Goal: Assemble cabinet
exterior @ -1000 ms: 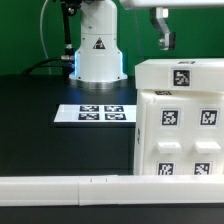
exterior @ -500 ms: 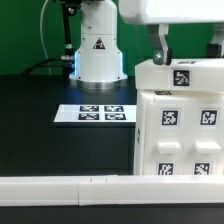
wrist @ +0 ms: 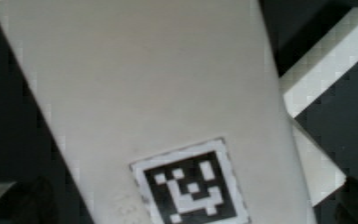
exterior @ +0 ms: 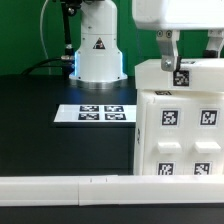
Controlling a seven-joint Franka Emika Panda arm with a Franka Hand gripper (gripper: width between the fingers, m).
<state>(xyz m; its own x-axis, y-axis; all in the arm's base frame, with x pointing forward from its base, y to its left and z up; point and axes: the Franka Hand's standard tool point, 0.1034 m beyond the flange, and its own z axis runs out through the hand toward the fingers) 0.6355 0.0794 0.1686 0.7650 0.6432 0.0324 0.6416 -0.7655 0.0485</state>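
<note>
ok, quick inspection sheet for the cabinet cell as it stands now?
Surface: black table, mostly bare in the exterior view's left half.
Job's things: white cabinet at the exterior view's right, tags on its top and front faces; the wrist view shows a tagged white panel close below the camera.
Clutter: marker board flat near the robot base; long white rail along the near edge.
Gripper: gripper low over the cabinet's top tag; it is open.
Cables: dark cables behind the base.
Surroundings: green backdrop behind the robot base.
</note>
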